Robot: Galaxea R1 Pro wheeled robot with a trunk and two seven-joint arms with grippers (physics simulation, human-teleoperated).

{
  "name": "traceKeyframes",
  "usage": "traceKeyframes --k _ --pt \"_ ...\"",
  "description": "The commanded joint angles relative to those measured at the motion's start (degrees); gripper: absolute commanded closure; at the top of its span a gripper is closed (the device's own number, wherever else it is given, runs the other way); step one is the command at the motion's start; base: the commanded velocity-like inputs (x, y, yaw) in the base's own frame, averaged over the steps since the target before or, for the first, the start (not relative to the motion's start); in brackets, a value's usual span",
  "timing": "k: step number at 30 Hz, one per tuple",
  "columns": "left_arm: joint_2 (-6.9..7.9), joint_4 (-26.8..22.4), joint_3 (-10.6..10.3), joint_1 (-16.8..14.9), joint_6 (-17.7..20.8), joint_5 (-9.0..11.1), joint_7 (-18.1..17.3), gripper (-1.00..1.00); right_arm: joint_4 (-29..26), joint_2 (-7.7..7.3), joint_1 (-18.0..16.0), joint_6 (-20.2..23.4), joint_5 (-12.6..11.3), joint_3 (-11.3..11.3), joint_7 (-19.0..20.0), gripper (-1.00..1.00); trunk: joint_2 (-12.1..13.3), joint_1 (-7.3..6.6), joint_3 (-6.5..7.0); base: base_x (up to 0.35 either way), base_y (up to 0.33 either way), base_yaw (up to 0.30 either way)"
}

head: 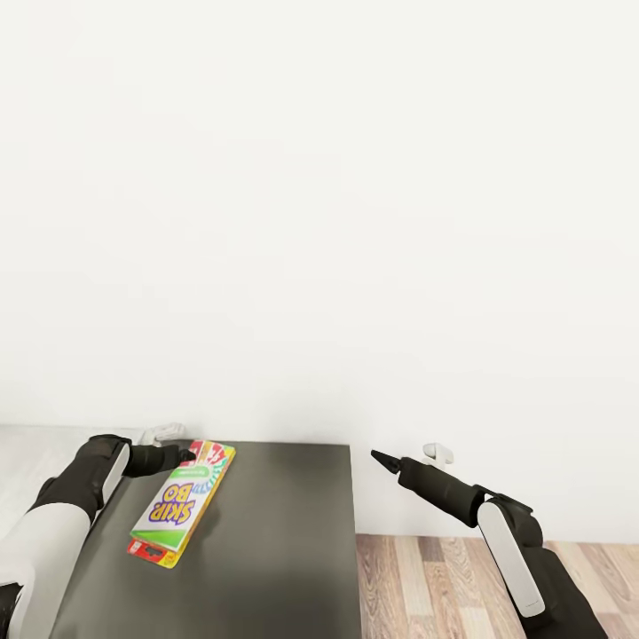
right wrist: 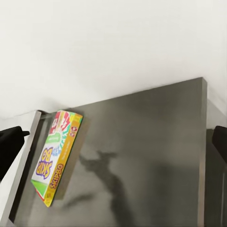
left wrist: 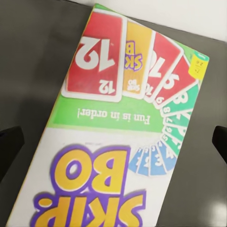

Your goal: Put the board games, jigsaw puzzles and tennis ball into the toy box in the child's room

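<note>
Hovering just above the far end of the board game (head: 180,502), the left gripper (head: 188,456) has its jaws set wide, one dark fingertip (left wrist: 10,150) showing off each long side of the printed cover in the left wrist view, nothing between them but the box below; whether they touch it I cannot tell. The game box lies flat on a dark surface (head: 275,550), near that surface's left edge and its far edge by the white wall (head: 319,204); no toy box shows here, so this game is judged not yet put away. The right gripper (head: 380,458) hangs in the air off the surface's right edge, over the wood-plank floor (head: 435,586), carrying nothing; its jaws look spread in the right wrist view. Puzzles, ball and the other games are not to be judged from here. Nothing crowds the box; the close wall behind it looks the only limit on the left arm's reach.
</note>
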Motion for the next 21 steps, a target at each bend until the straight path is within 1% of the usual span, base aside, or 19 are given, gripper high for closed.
traceKeyframes --k 1,21 --pt "-0.04 -0.06 0.26 -0.06 0.25 -0.55 -0.47 -1.0 -0.05 0.04 -0.05 0.35 -0.06 -0.09 0.17 -1.0 -0.13 0.03 -0.22 0.0 0.0 0.0" --pt "0.0 -0.06 0.22 -0.06 0.19 -0.55 -0.47 -1.0 0.09 0.05 -0.05 0.3 -0.06 -0.08 0.17 -1.0 -0.13 0.03 -2.1 0.0 0.0 0.0"
